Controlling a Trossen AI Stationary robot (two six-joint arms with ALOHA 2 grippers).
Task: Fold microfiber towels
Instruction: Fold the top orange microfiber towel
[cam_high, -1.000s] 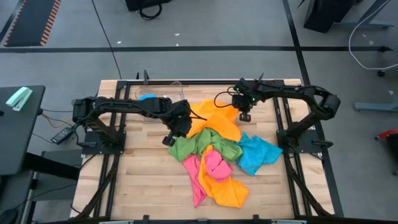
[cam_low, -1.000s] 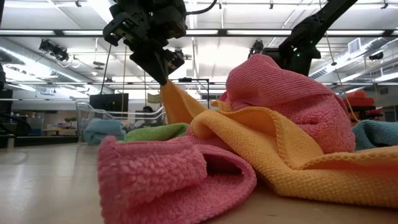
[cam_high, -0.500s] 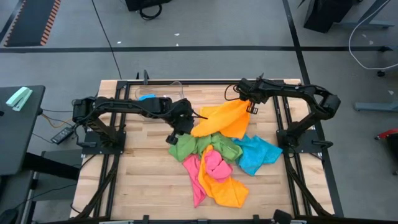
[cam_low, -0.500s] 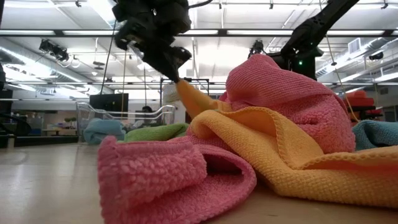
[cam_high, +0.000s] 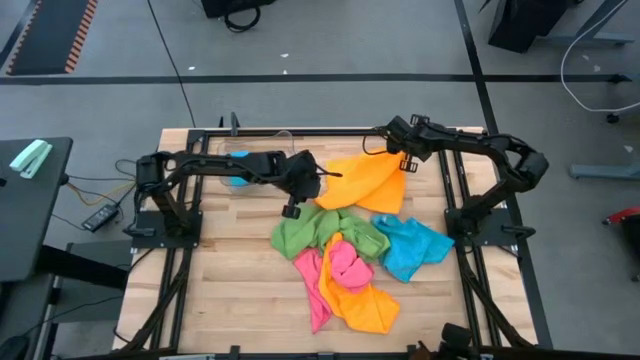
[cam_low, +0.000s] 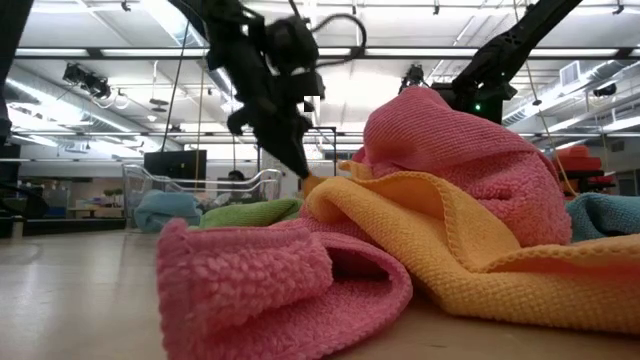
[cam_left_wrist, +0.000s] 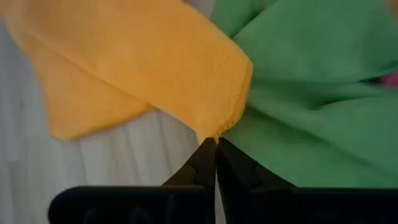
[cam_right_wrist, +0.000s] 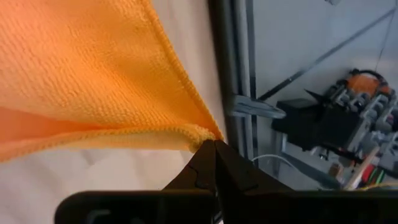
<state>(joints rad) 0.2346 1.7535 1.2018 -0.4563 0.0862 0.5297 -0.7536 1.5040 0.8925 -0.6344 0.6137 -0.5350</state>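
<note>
We see both arms lifting one orange towel (cam_high: 372, 182) by two of its corners at the far side of the wooden table (cam_high: 230, 290). The left gripper (cam_high: 322, 176) is pinched together on the towel's corner nearest the table's middle; in the left wrist view its dark fingers (cam_left_wrist: 200, 165) meet in a tight point right where the orange corner (cam_left_wrist: 214, 132) ends, with the green towel (cam_left_wrist: 311, 112) lying just beneath and beside it. The right gripper (cam_high: 403, 166) is clamped the same way on the towel's opposite corner near the far right edge of the table; its wrist view shows the hemmed orange edge (cam_right_wrist: 93, 81) running straight into the closed tips (cam_right_wrist: 214, 149), with the table's dark frame rail (cam_right_wrist: 239, 74) just behind. Between the two grippers the orange towel hangs spread, its lower edge reaching down toward the heap. We see the rest of the towels piled near the middle of the table: the green towel (cam_high: 310, 232) touching a pink towel (cam_high: 345, 268), a second orange towel (cam_high: 365, 305) under and in front of the pink one, and a blue towel (cam_high: 412, 248) on the right side of the heap. Another blue cloth (cam_high: 237, 157) lies in a clear bin (cam_high: 285, 140) at the far edge, behind the left arm. In the low view the pink towel (cam_low: 250, 280) and the orange one (cam_low: 480, 250) fill the foreground.
</note>
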